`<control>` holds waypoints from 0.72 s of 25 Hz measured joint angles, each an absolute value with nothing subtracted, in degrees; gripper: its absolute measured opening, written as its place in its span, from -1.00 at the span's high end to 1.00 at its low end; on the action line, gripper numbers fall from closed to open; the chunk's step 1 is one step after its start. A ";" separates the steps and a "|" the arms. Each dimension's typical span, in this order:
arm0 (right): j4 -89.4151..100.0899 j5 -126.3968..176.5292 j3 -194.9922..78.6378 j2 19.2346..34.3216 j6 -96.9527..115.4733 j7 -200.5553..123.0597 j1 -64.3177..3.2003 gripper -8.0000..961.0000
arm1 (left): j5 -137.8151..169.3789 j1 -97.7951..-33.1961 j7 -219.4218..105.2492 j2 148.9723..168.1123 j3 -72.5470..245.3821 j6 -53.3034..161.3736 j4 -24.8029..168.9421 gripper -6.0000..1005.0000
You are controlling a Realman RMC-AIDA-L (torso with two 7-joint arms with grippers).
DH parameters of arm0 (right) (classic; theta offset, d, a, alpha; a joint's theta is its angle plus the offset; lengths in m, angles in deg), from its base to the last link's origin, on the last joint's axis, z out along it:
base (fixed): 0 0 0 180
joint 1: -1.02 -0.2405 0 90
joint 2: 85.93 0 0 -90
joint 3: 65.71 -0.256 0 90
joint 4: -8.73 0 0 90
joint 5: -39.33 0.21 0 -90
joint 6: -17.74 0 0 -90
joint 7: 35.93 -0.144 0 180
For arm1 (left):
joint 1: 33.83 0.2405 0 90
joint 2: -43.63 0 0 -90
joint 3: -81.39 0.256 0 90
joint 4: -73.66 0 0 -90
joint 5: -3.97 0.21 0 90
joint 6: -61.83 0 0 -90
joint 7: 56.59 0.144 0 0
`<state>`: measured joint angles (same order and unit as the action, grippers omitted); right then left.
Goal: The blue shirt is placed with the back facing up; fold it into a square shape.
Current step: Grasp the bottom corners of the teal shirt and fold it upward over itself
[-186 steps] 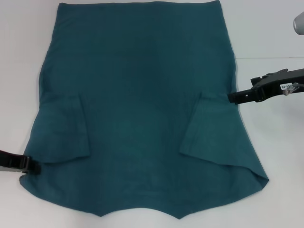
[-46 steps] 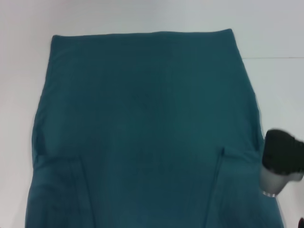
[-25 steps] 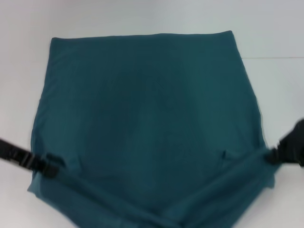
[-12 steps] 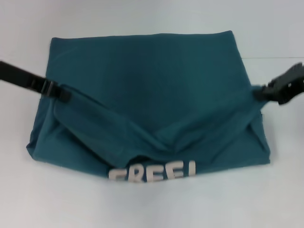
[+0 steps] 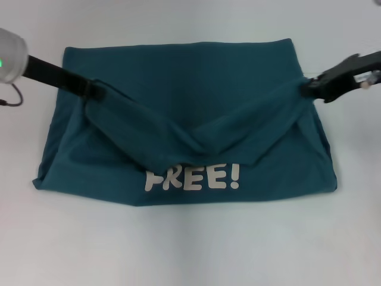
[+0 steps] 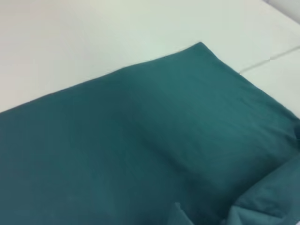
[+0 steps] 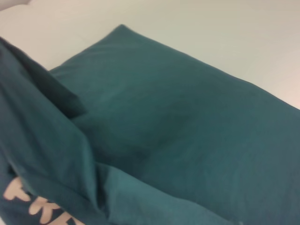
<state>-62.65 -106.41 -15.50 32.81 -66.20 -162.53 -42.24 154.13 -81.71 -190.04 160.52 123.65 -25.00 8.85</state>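
Note:
The blue shirt (image 5: 190, 77) lies on the white table, its near part lifted and folded back toward the far edge, so the pale "FREE!" lettering (image 5: 193, 179) faces up. My left gripper (image 5: 90, 90) is shut on the shirt's left corner, over the far left part. My right gripper (image 5: 309, 89) is shut on the right corner, at the far right edge. The fabric sags in a V between them. The left wrist view shows plain shirt fabric (image 6: 140, 140). The right wrist view shows fabric (image 7: 187, 131) and part of the lettering (image 7: 28, 201).
The white table (image 5: 190, 244) surrounds the shirt on all sides. A thin seam in the table surface (image 5: 345, 72) runs behind the right arm.
Both grippers have carried the shirt's near corners up and away toward the far edge. The fold has grown and the full "FREE!" lettering now shows.

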 joint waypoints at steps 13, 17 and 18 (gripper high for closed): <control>-41.81 -99.26 -16.51 29.68 -55.55 -148.37 -48.20 0.82 | 154.82 -84.45 -190.20 159.22 126.37 -17.95 15.34 0.96; -35.19 -97.29 -16.66 27.83 -48.77 -148.18 -48.50 0.81 | 155.14 -84.70 -189.84 158.80 126.49 -12.19 19.08 0.96; -34.71 -97.28 -16.54 27.80 -47.36 -148.04 -48.31 0.80 | 155.27 -84.61 -189.55 158.80 126.50 -10.80 19.83 0.96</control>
